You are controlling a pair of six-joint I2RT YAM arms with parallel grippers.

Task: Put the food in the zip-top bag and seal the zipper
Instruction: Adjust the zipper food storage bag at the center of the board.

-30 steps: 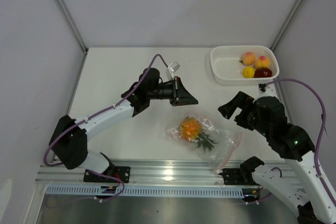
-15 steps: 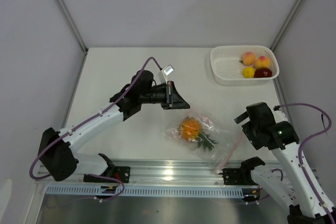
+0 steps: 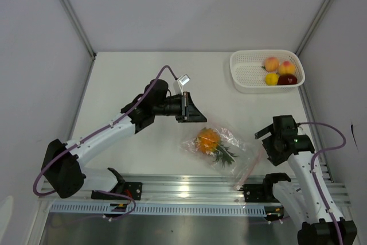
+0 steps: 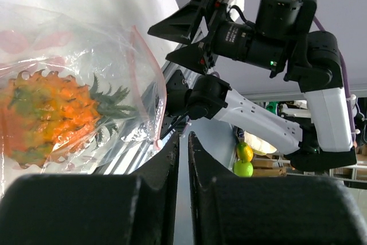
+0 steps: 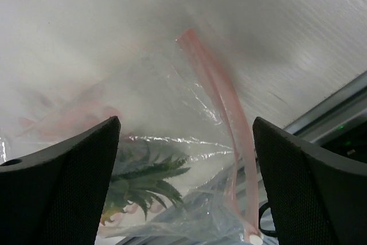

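The zip-top bag (image 3: 221,148) lies flat on the table (image 3: 126,78) with the pineapple (image 3: 209,140) inside; the right pincer (image 5: 183,182) stands wide over its zipper (image 5: 221,104); the left pincer (image 4: 183,159), nearly closed, holds nothing.

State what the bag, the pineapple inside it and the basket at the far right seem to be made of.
Bag: thin clear plastic film, glossy; it creases and shows the pineapple through it.
Pineapple: likely moulded plastic, orange mottled with green-yellow, with stiff green leaves.
Basket: white rigid plastic, probably; a fine mesh of holes covers its floor and walls.
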